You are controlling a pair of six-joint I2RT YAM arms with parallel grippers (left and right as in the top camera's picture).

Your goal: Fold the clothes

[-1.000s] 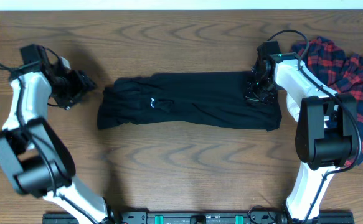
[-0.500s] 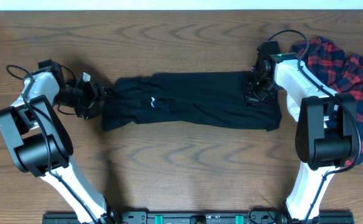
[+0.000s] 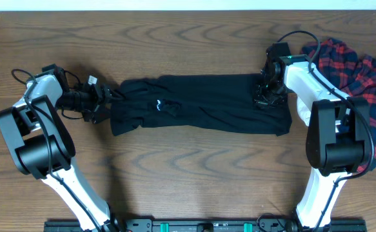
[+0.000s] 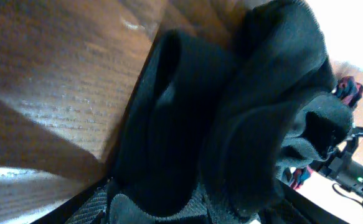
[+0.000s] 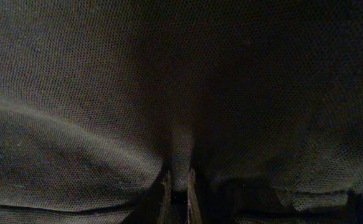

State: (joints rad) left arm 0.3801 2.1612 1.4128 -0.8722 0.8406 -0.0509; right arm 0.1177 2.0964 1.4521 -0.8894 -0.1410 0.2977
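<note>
left gripper (image 3: 104, 100): a second ago it sat out on bare table (image 3: 188, 174), clear of the cloth. It has since swung in and is now at the shirt's left end. Jaws apart. In the wrist view bunched black fabric fills the space right in front of them, and I see no clamp on it yet.
black shirt (image 3: 200, 103): laid as a long band across the table centre, white logo (image 3: 157, 107) up, left of middle. The left edge has shifted slightly right and puckered where the gripper pushed in. The rest has not moved.
right gripper (image 3: 263, 96): no change, holding at the shirt's right end. Jaws together, pinching a ridge of the knit in the wrist view (image 5: 176, 186).
plaid garment (image 3: 362, 71): heaped at the far right, beside the right arm, not being handled.
meaning: one end is held and the other is about to be gripped. My read is that the left jaws need to close next, before any lift or end-to-end fold. The risk is that the bunched edge gives a thick or partial grab.
</note>
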